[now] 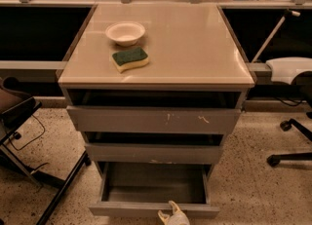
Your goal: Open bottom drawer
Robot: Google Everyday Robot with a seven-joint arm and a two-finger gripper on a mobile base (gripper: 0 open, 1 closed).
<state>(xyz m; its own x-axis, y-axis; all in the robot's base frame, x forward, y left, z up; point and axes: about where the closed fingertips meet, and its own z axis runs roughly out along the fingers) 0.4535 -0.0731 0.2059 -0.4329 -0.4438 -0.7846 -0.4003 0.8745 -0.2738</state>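
We count three handleless grey drawers [153, 120], one round white bowl [125, 32], one green-topped yellow sponge [130, 59], and one pale gripper [173, 216] at the bottom drawer [126, 210].

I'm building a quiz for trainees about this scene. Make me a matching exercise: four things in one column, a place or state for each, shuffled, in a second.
1. bottom drawer
2. bowl
3. sponge
4. gripper

A. green-topped, on the cabinet top
B. low in view, at the open drawer's front edge
C. pulled out, inside showing
D. white, farther back on the cabinet top

Pairs: 1-C, 2-D, 3-A, 4-B
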